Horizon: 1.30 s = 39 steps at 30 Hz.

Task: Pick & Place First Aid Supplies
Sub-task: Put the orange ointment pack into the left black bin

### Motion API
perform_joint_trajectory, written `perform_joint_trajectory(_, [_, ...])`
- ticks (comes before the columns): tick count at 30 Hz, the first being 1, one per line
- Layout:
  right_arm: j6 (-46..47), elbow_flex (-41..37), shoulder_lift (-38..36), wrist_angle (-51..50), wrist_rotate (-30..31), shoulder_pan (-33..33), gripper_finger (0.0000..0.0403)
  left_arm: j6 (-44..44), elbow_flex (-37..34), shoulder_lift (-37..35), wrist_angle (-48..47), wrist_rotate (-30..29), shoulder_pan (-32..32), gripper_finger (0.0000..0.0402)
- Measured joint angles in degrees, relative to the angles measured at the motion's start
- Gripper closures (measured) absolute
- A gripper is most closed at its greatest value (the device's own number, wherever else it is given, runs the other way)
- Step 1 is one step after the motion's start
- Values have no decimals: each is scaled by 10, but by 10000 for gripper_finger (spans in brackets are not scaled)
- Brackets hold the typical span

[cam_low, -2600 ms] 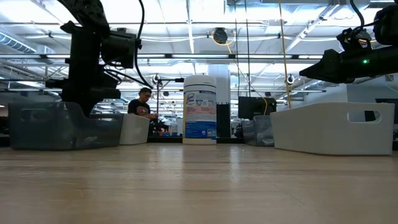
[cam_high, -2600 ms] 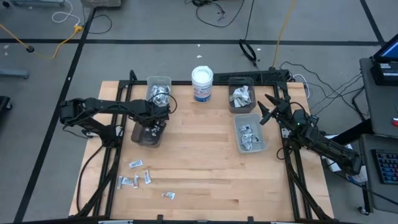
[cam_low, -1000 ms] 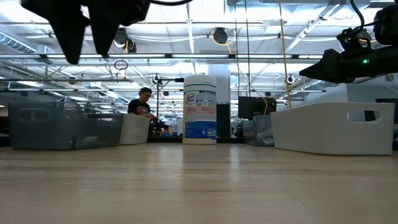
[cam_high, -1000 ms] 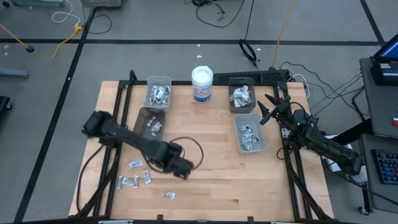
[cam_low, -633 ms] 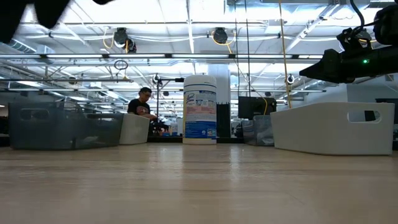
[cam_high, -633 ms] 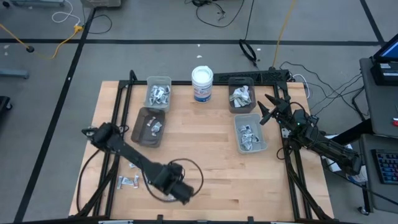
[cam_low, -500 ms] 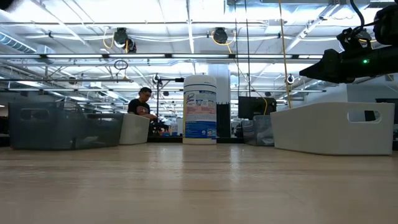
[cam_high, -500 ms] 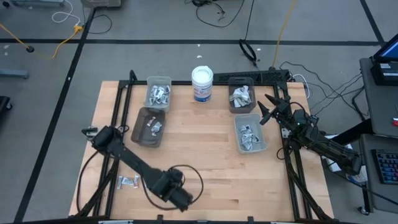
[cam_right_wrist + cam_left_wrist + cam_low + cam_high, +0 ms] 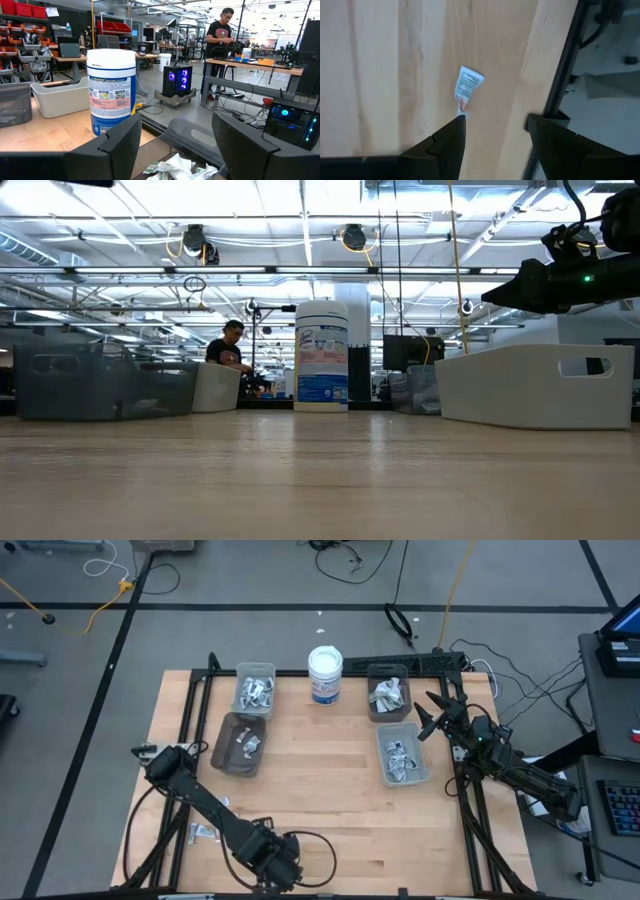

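A small white packet with red marks (image 9: 466, 86) lies flat on the wooden worktop (image 9: 330, 800) near its front edge, just ahead of the left gripper (image 9: 492, 131), whose fingers are spread and hold nothing. Another loose packet (image 9: 203, 832) lies by the left edge. More packets fill four bins near the back: two left (image 9: 254, 688), two right (image 9: 403, 754). A white wipes tub (image 9: 325, 674) stands between them. The right gripper (image 9: 432, 712) waits spread at the right edge.

My wooden table (image 9: 330, 800) holds four bins (image 9: 402, 754) and a white tub (image 9: 325, 675). A few small packets (image 9: 203, 833) lie near my left arm.
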Motion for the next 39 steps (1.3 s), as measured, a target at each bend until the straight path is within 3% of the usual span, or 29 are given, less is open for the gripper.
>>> perform_joint_trajectory(7, [0, 0, 0, 0, 0, 0, 165, 70, -26, 12, -4, -55, -12, 179])
perform_joint_trajectory(14, [0, 0, 0, 0, 0, 0, 165, 72, -89, 11, 10, -55, -16, 179])
perform_joint_trajectory(20, [0, 0, 0, 0, 0, 0, 165, 77, -147, 10, 77, -40, -18, 179])
perform_joint_trajectory(32, [0, 0, 0, 0, 0, 0, 165, 66, -204, 8, 115, -26, -18, 179])
perform_joint_trajectory(35, [0, 0, 0, 0, 0, 0, 165, 56, -206, 7, 123, -26, -18, 192])
perform_joint_trajectory(39, [0, 0, 0, 0, 0, 0, 165, 44, -207, 8, 152, -30, -18, 248])
